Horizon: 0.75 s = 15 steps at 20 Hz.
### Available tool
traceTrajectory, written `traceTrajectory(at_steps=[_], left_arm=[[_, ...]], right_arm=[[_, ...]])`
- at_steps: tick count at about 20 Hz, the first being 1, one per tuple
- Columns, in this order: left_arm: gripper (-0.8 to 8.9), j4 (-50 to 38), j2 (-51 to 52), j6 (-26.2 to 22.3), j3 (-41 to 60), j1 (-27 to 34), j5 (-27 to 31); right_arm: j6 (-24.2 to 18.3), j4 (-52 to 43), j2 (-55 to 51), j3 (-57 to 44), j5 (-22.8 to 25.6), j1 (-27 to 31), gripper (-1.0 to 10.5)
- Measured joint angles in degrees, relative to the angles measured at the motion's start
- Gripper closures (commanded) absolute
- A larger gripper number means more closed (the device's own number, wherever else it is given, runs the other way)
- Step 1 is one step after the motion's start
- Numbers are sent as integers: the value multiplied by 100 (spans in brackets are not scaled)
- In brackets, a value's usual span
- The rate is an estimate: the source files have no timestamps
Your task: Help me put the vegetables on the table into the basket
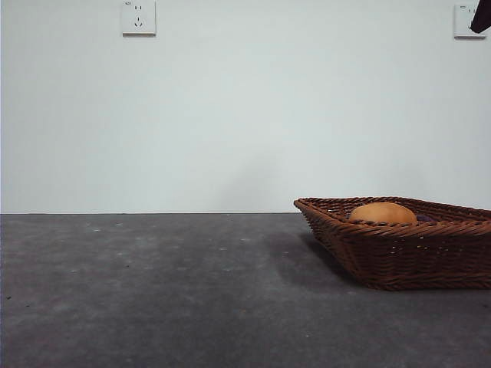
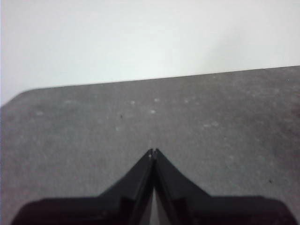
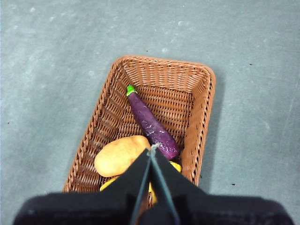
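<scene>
Hovering high above the dark brown woven wicker basket, the right end effector is pressed together and empty. Inside lie the tan oval potato, slim purple eggplant and, seemingly, the half-hidden yellow vegetable. Loading looks complete; only retreat remains. The left end effector moves, pressed together, over the grey speckled worktop.

Purple eggplant, brown woven basket

White wall behind table edge. Two white wall sockets: one upper left, other beside black pincer tip.
</scene>
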State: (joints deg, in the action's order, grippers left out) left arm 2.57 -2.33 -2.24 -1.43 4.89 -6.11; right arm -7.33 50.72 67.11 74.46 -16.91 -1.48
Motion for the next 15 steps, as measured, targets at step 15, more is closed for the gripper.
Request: traceTrajectory(at_steps=[15], left_arm=[[817,702,142,188,39,0,2]], right_arm=[[0,0,7,0,0,0,946]])
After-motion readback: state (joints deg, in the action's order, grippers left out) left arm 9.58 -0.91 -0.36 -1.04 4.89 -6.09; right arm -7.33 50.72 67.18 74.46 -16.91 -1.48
